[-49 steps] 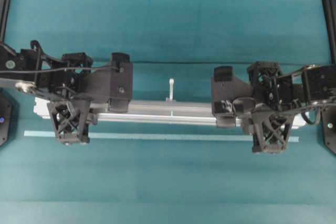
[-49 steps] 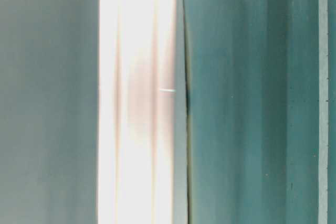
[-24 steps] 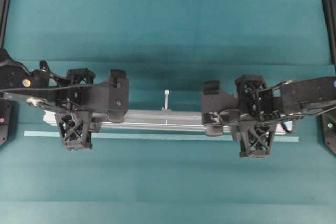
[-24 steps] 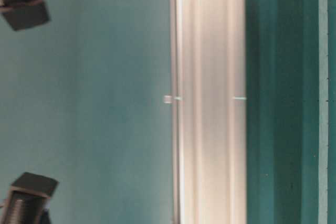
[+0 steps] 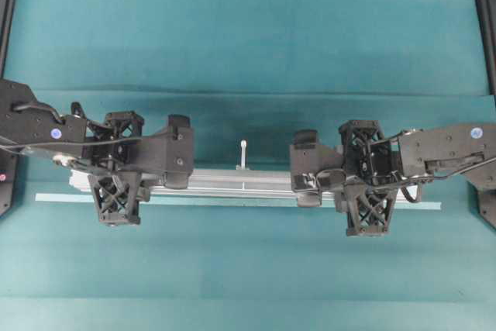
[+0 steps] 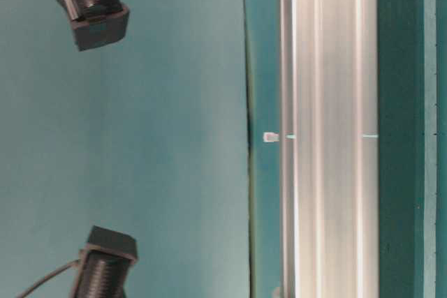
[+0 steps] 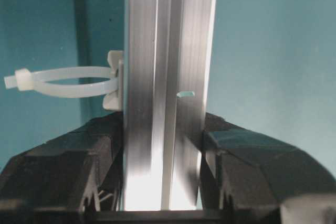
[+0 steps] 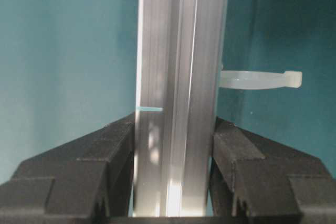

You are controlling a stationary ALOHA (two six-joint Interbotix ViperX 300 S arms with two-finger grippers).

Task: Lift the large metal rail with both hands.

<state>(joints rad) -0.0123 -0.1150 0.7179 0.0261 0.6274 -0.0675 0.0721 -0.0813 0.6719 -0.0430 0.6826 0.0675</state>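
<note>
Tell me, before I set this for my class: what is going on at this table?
Two robot arms hold one long metal rail between them. The left gripper is clamped across it near one end, the right gripper near the other. A white cable tie loops out from the rail's side. A thin pale-blue strip lies on the teal table alongside. Whether the rail is clear of the table cannot be told.

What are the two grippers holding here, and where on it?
Both hold the metal rail: left gripper clamps its sides near the left end, right gripper toward the right end.
</note>
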